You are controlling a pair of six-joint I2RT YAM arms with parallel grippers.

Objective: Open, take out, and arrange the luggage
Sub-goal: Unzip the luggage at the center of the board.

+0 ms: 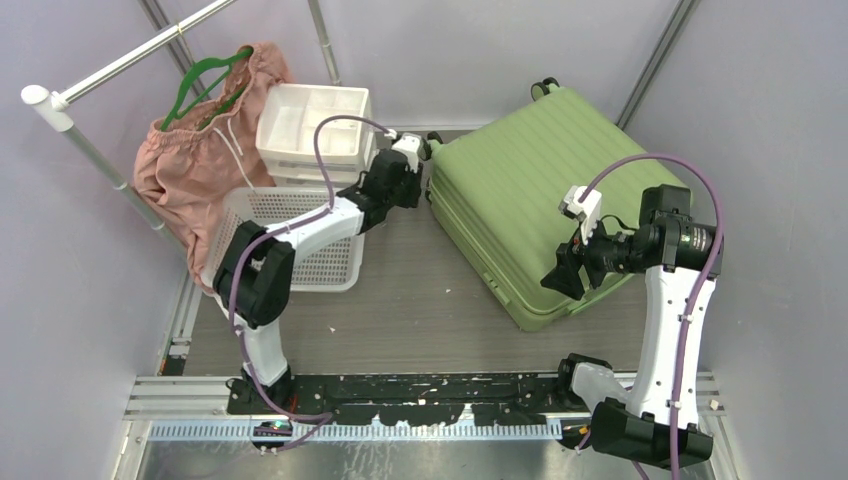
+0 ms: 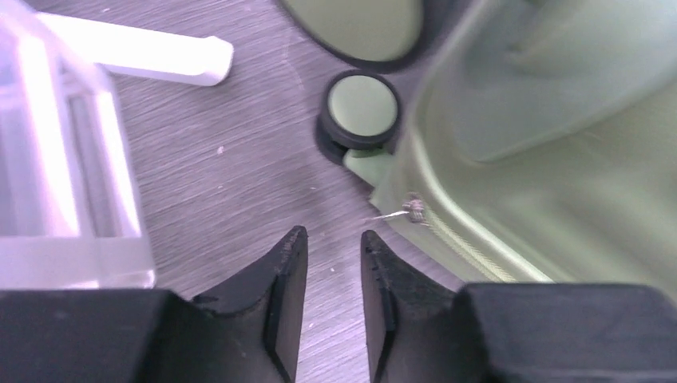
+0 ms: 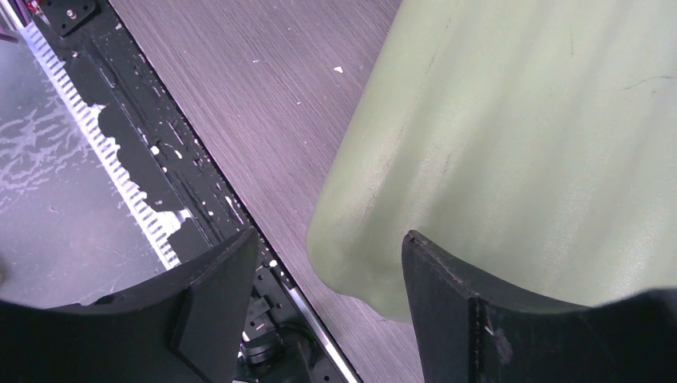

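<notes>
Left wrist view: the closed luggage [image 2: 559, 159] is yet to be unzipped; the narrowly parted, empty left fingers [image 2: 279, 271] must be closed on the zipper pull [image 2: 413, 209]. The right fingers [image 3: 215, 279] are held wide, empty.

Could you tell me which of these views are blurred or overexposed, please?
Top external: evenly lit and sharp, with soft shadows beside the luggage. Left wrist: the luggage shell and wheel look smeared, and the white plastic unit is blown out. Right wrist: the tabletop grain is crisp, the luggage corner softer.
</notes>
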